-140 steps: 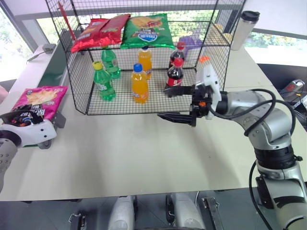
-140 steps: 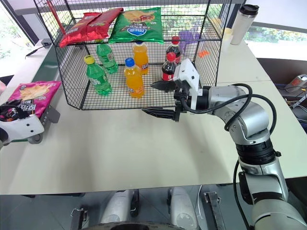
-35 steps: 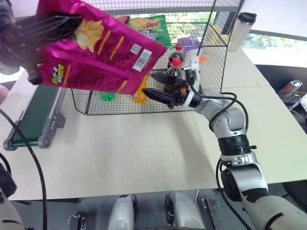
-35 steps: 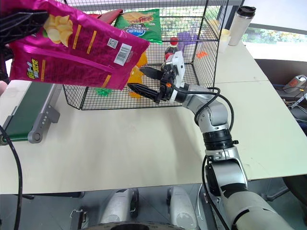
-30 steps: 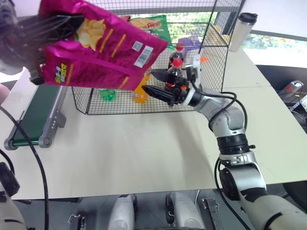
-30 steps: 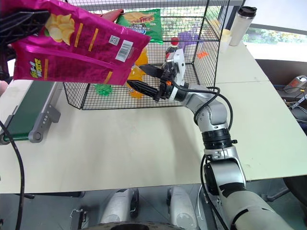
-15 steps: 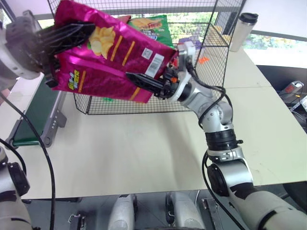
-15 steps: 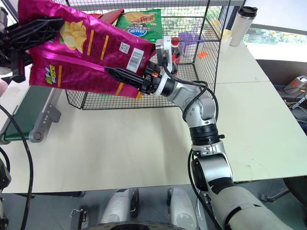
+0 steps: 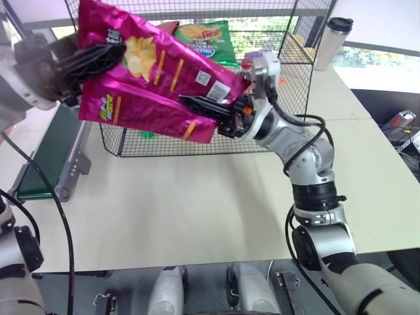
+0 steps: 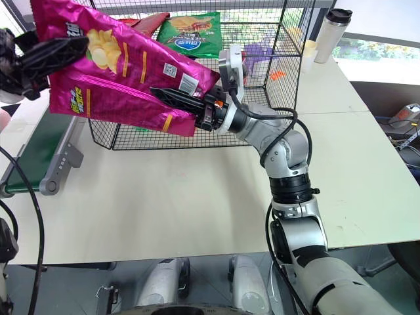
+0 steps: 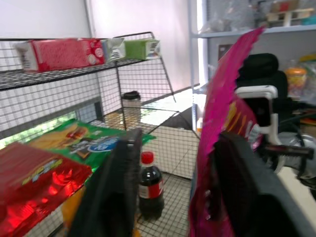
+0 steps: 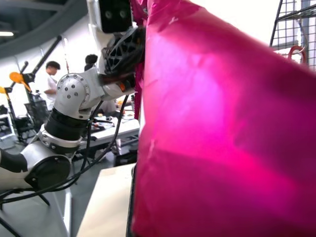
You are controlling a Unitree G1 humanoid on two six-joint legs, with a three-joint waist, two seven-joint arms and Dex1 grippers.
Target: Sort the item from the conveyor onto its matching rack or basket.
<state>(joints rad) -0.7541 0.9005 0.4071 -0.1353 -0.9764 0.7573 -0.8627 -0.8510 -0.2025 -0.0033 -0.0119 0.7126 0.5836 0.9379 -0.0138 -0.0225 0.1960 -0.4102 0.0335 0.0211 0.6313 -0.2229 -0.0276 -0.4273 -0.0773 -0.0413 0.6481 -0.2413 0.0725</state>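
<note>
The item, a glossy magenta-pink chip bag (image 9: 151,79), hangs slanted in the air in front of the black wire rack (image 9: 292,85). My right gripper (image 9: 191,105) is shut on the bag's lower right part, one finger over its face. My left gripper (image 9: 105,56) is at the bag's upper left end; in the left wrist view its fingers (image 11: 123,163) stand apart and open, with the bag's edge (image 11: 219,123) against one finger. The conveyor (image 9: 42,157), a dark green belt, lies below at the left with nothing on it.
The rack's middle level holds red chip bags (image 11: 34,182) and a green chip bag (image 9: 205,39); a cola bottle (image 11: 149,190) stands on the lower level. A steel tumbler (image 9: 327,41) stands at the back right. Bare table (image 9: 184,197) lies in front of the rack.
My right gripper rose from in front of the rack to the bag and shut on its lower end. My left gripper's fingers have started to open. The bag was lifted off the conveyor into the air.
</note>
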